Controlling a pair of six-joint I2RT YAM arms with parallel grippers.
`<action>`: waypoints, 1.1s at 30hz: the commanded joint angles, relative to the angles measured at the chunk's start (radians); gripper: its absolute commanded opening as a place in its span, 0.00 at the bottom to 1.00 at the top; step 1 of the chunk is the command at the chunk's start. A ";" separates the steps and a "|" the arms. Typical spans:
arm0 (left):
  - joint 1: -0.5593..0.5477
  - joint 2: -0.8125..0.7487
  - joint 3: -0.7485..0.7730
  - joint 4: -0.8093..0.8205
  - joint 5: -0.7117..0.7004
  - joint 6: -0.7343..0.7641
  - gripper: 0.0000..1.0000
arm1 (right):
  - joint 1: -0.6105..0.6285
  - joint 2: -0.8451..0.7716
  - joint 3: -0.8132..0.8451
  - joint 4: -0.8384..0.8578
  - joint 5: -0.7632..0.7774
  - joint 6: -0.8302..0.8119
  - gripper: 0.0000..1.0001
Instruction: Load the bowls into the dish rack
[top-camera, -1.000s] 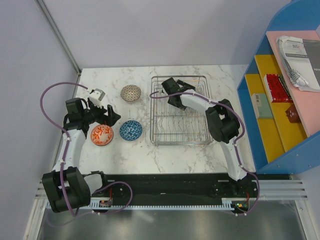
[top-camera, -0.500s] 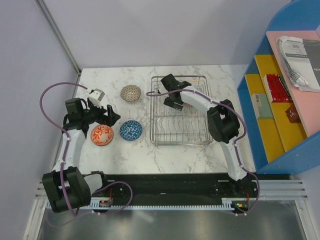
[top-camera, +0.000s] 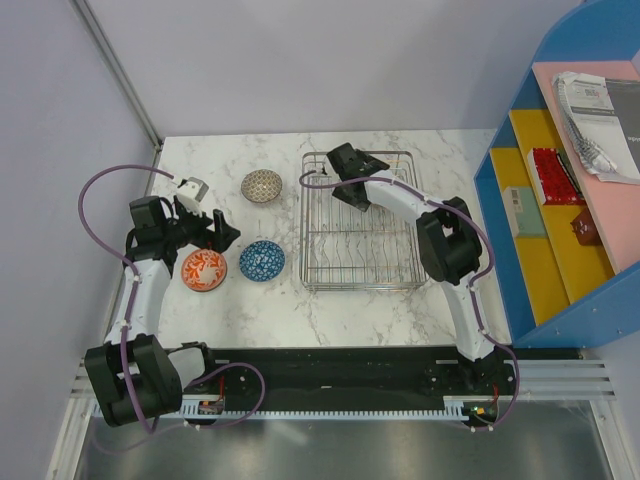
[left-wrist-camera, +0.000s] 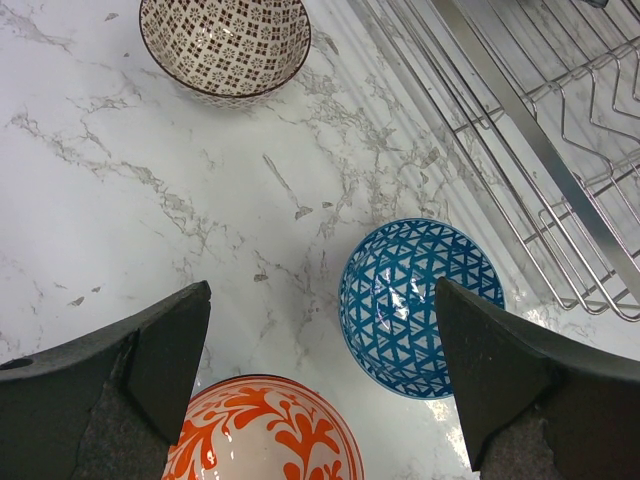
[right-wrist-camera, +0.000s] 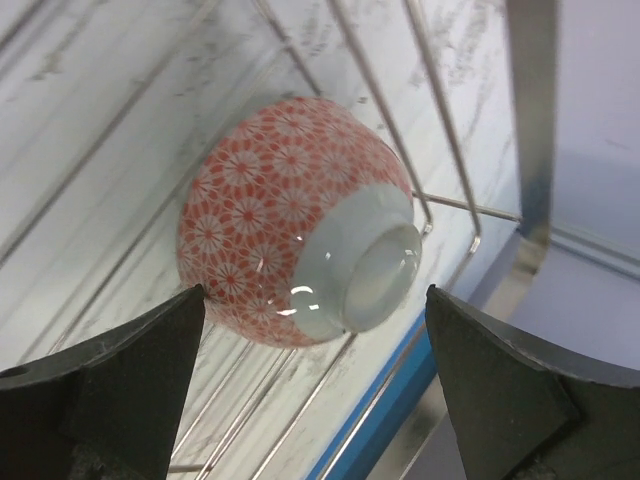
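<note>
Red bowl (right-wrist-camera: 295, 220) between parted right jaws

Glossy glazed ceramic bowls (left-wrist-camera: 420, 305), shiny metal wire dish rack (left-wrist-camera: 520, 130), smooth marble-patterned table (left-wrist-camera: 150, 220).

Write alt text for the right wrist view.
A small bowl with a red flower pattern lies tipped on its side inside the wire dish rack, its pale ringed base facing the camera. The right gripper hangs over it with jaws wide open, gripping nothing.
</note>
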 joint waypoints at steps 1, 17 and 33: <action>0.008 -0.025 0.001 0.035 0.038 -0.016 1.00 | -0.017 -0.015 -0.019 0.154 0.167 -0.011 0.98; 0.001 0.312 0.296 0.075 0.030 -0.073 1.00 | -0.020 -0.221 -0.073 0.006 -0.159 0.150 0.98; -0.215 0.961 0.939 -0.117 -0.430 -0.050 1.00 | -0.013 -0.462 -0.073 -0.051 -0.537 0.293 0.98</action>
